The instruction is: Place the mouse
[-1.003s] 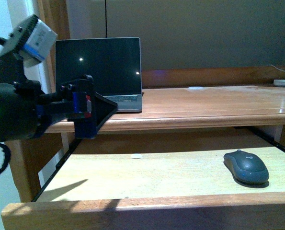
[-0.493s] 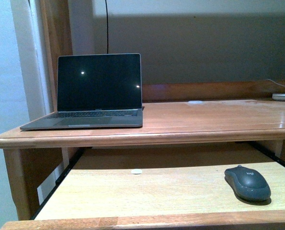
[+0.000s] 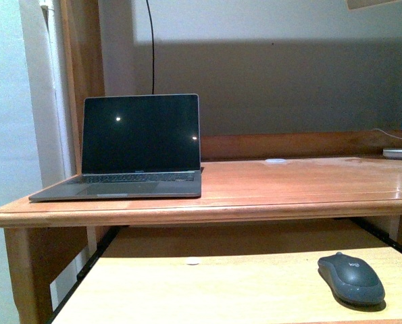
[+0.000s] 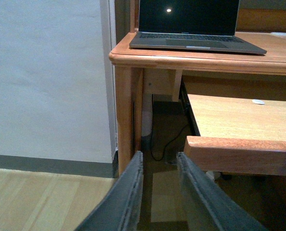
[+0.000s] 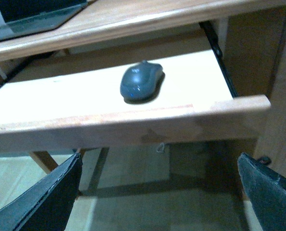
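Mouse (image 3: 351, 277) with faint, unreadable logo (image 3: 355, 264)

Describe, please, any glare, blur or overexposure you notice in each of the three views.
Front view: two small glare spots on the dark laptop screen, sheen on the right end of the desk top. Left wrist view: sharp, one spot on the screen. Right wrist view: the pull-out tray is washed out nearly white, the mouse slightly soft.

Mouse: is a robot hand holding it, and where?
Nothing is held. The mouse lies free on the pull-out shelf; the left gripper and right gripper are both open, empty.
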